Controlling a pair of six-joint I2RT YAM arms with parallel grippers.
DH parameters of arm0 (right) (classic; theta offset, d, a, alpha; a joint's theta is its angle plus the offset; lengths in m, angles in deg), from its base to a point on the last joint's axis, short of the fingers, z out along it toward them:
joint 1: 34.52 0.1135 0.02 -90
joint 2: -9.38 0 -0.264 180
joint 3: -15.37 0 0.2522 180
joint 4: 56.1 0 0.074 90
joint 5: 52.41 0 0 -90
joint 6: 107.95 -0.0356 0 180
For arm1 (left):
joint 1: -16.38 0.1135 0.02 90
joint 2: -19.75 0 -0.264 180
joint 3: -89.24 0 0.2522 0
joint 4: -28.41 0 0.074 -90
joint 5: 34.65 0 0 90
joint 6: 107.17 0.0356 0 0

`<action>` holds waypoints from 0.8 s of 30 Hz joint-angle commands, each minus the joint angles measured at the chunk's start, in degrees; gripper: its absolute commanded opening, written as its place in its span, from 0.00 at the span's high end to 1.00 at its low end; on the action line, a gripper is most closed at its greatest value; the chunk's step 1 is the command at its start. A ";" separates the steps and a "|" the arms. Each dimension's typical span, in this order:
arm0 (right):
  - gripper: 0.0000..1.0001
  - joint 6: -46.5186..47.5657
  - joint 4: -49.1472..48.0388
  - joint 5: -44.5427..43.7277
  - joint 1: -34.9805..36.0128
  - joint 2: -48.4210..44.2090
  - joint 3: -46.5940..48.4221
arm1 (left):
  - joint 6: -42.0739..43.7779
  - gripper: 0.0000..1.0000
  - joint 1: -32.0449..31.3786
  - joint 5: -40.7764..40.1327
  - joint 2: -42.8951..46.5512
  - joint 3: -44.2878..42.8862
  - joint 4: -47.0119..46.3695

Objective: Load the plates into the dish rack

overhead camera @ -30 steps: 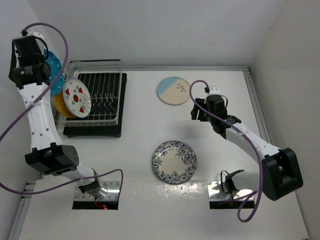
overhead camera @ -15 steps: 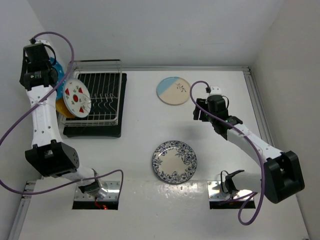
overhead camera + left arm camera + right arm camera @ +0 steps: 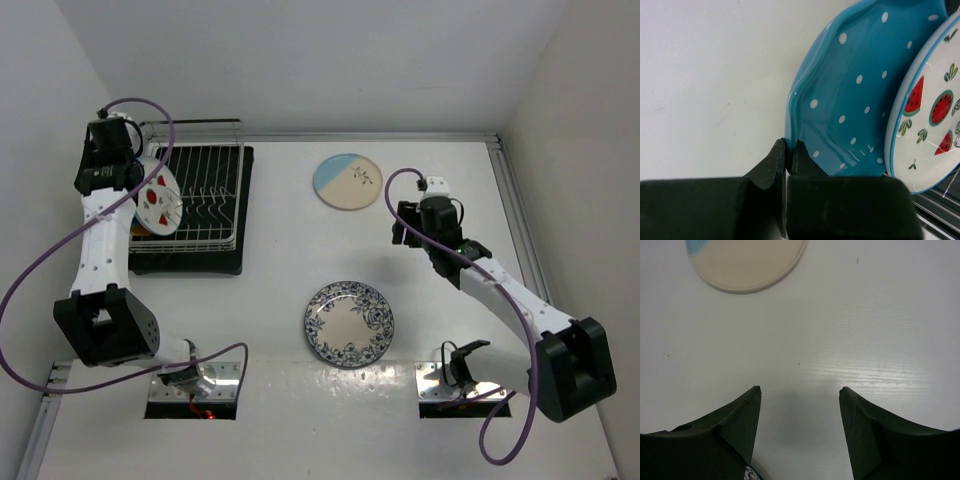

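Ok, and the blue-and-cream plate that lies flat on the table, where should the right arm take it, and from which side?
Probably at its rim on the side nearest the right gripper. The blue-and-cream plate lies flat on the table, so only the thin edge offers a hold: come down at that edge with the open jaws, one inside the rim, one outside.
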 commanded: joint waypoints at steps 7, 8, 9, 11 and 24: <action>0.36 1.14 -1.66 -2.02 0.21 -2.55 -1.47 | -0.55 1.00 -2.33 -4.20 6.58 7.88 -14.06; 0.36 1.14 -1.83 -2.28 0.38 -2.73 -1.47 | -1.24 1.00 -2.33 -3.41 6.59 8.51 -14.06; 0.36 1.14 -1.92 -2.37 0.13 -2.56 -1.30 | -1.25 1.00 -2.85 -3.41 6.59 9.12 -14.06; 0.36 0.96 -1.83 -2.28 0.12 -2.82 -1.65 | -1.25 1.00 -2.86 -2.88 6.59 11.14 -14.84; 0.36 1.05 -2.27 -2.46 0.04 -3.61 -2.44 | -6.78 1.00 -2.86 -4.28 6.59 13.70 -15.12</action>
